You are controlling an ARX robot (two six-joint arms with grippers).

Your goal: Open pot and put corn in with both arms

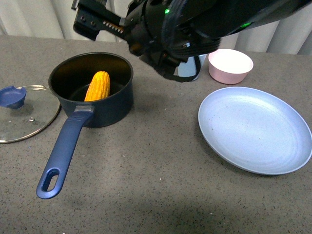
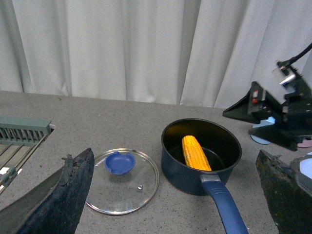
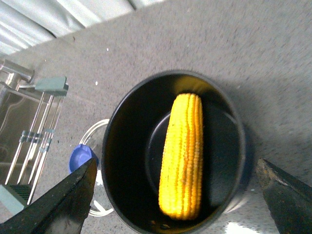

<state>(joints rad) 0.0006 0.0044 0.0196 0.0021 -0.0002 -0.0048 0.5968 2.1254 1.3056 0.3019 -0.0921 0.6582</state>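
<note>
The corn (image 1: 98, 86) lies inside the open pot (image 1: 104, 105), long axis running near to far, its near end propped on the wall, directly beneath the right fingers (image 3: 175, 204), which are spread wide and empty, as are the left fingers (image 2: 170, 204).

Setting: staged kitchen-style test bench, shown by grey speckled countertop (image 1: 161, 185), white curtain backdrop (image 2: 131, 48), cookware including pot (image 1: 117, 100) and glass lid (image 1: 24, 117), plate (image 1: 253, 129), pink bowl (image 1: 230, 66), metal dish rack (image 2: 19, 139).
</note>
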